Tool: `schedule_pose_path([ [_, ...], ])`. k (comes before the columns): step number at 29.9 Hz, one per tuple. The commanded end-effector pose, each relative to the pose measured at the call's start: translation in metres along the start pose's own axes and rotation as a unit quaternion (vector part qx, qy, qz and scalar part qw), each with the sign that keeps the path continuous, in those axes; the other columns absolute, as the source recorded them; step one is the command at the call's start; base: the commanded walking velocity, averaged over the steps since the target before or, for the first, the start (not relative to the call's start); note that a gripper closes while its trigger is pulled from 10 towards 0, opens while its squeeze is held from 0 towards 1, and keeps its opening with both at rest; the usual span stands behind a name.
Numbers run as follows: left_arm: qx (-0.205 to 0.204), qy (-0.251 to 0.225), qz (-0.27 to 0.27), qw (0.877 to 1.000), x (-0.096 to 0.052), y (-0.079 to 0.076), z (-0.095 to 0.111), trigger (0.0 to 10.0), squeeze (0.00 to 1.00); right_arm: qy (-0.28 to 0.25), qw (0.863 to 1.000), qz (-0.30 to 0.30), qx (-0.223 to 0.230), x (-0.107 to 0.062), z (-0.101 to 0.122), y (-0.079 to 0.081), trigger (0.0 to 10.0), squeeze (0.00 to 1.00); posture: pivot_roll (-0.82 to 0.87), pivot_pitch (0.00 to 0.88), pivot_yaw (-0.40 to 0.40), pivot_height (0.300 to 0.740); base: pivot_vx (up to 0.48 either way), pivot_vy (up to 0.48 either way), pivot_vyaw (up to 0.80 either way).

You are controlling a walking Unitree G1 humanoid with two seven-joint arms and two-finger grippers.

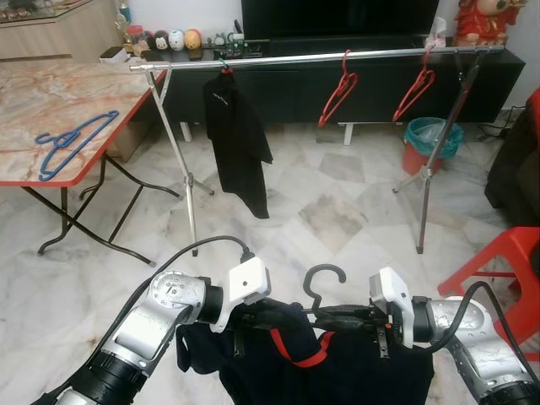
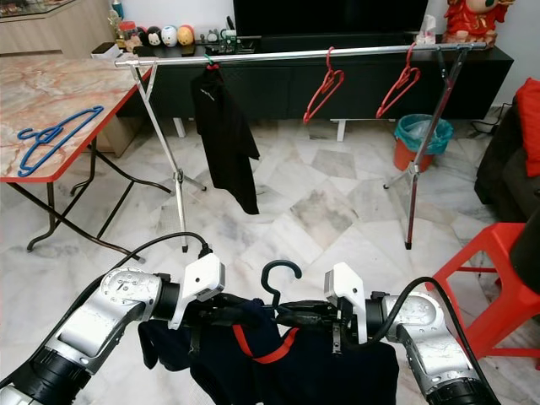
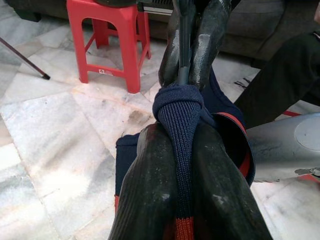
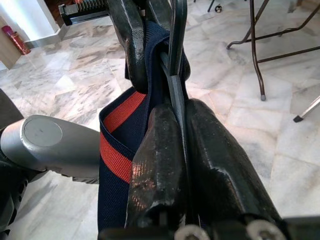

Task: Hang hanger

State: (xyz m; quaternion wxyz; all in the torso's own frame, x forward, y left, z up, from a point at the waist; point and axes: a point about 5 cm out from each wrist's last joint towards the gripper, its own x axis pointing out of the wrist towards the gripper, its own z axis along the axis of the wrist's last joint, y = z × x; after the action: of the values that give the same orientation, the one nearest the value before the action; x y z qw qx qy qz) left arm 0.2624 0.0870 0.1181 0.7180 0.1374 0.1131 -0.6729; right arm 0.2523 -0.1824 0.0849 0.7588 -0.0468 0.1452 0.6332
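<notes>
Closest to the camera, two silver arms meet low in front of the robot. Between them hangs a dark navy garment (image 1: pixel 337 371) with a red stripe, draped on a black hanger (image 1: pixel 323 291) whose hook stands up between the grippers. The left gripper (image 1: pixel 283 314) pinches the garment's knitted collar between its two black fingers (image 3: pixel 150 190). The right gripper (image 1: pixel 333 318) has its fingers (image 4: pixel 210 165) pressed onto the thin black bar of the hanger.

Beyond lies a marble floor. To the right stands a red stool (image 1: pixel 506 270). To the left, a marble-topped table (image 1: pixel 51 101) holds a blue hanger (image 1: pixel 72 139).

Farther off, a metal rail (image 1: pixel 321 56) on a stand carries a black shirt (image 1: pixel 236 143) and two empty red hangers (image 1: pixel 339 89). Behind the rail sits a dark TV cabinet (image 1: pixel 472 80).
</notes>
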Motion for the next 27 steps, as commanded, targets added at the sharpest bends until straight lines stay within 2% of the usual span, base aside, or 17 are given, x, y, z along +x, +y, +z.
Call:
schedule_pose_path([
  [1,0.022,-0.034,-0.004,0.999,0.0049,0.0006,0.0144,10.0,0.00,0.009,1.000,0.020,0.003,0.0086,-0.0012,0.0025,0.0,0.00,0.02,0.000,0.027,0.740,0.000,0.000,0.00],
  [12,0.018,-0.029,0.006,0.999,0.0060,0.0033,0.0107,10.0,0.00,0.012,1.000,0.017,0.000,0.0057,0.0003,0.0015,0.0,0.00,0.00,0.000,0.038,0.740,0.000,0.000,0.00],
  [13,0.018,-0.029,0.005,0.999,0.0058,0.0032,0.0106,9.0,0.00,0.012,1.000,0.017,0.000,0.0055,0.0000,0.0018,0.0,0.00,0.00,0.000,0.040,0.740,0.000,0.000,0.00],
  [14,0.017,-0.029,0.006,0.999,0.0058,0.0035,0.0105,0.0,0.00,0.012,1.000,0.017,0.000,0.0052,-0.0004,0.0021,0.0,0.00,0.00,0.000,0.041,0.740,0.000,0.000,0.00],
  [27,0.020,-0.034,0.004,0.999,0.0060,0.0054,0.0123,0.0,0.00,0.009,1.000,0.015,0.003,0.0069,-0.0021,0.0034,0.0,0.00,0.00,0.000,0.046,0.740,0.000,0.000,0.00],
])
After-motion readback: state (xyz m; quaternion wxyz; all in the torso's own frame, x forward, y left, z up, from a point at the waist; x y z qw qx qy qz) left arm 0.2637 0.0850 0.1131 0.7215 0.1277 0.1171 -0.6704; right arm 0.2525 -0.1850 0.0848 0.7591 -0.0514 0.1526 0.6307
